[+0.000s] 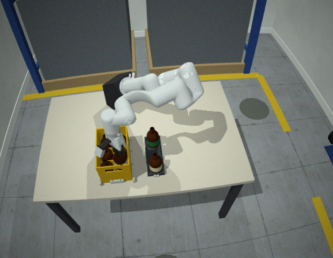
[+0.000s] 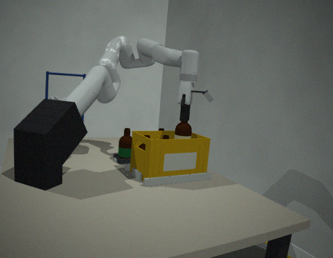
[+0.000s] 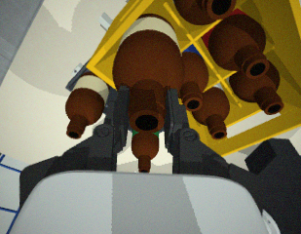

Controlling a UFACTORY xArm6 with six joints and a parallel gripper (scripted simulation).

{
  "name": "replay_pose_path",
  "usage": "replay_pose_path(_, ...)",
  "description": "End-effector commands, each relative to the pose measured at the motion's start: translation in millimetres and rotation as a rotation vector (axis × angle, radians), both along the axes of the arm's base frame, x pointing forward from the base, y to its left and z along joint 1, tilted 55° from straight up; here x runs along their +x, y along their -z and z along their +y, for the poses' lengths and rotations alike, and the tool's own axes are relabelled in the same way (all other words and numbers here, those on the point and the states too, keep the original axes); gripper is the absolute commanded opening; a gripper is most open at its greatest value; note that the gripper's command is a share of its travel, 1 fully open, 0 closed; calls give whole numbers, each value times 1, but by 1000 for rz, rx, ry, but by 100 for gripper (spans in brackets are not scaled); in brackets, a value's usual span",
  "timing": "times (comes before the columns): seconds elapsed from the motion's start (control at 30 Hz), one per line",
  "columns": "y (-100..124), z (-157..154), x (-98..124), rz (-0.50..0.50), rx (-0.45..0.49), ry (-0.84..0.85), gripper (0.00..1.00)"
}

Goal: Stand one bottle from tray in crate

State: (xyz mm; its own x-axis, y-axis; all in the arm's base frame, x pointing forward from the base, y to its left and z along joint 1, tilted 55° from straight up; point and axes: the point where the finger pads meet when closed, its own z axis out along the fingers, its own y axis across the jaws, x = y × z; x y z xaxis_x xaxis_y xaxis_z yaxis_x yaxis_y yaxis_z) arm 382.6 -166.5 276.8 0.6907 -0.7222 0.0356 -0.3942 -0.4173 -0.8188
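Note:
My gripper (image 1: 120, 150) (image 2: 184, 113) (image 3: 147, 100) is shut on the neck of a brown bottle with a cream label (image 1: 120, 158) (image 2: 183, 129) (image 3: 147, 63). The bottle hangs upright, lowered partway into a corner cell of the yellow crate (image 1: 113, 173) (image 2: 149, 155) (image 3: 267, 129), with its shoulders above the rim. Several other brown bottles (image 1: 107, 153) (image 3: 243, 44) stand in the crate's other cells. On the dark tray (image 1: 146, 160) (image 2: 118, 158) beside the crate stand two bottles. One has a green label (image 1: 152, 137) (image 2: 125, 144) and one a cream label (image 1: 155, 162) (image 3: 84, 104).
The black base block (image 1: 113, 91) (image 2: 47, 138) of the arm stands on the table behind the crate. Grey rails (image 2: 175, 179) run around the crate's foot. The table's front edge (image 1: 144, 194) lies close to the crate and tray.

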Motion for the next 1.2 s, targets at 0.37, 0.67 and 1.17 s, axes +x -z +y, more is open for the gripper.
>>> replay_pose_path(0.37, 8, 8, 10, -1, -2, 1, 0)
replay_pose_path(0.67, 13, 13, 15, -1, -2, 1, 0)
replay_pose_path(1.17, 17, 16, 19, -1, -2, 1, 0)
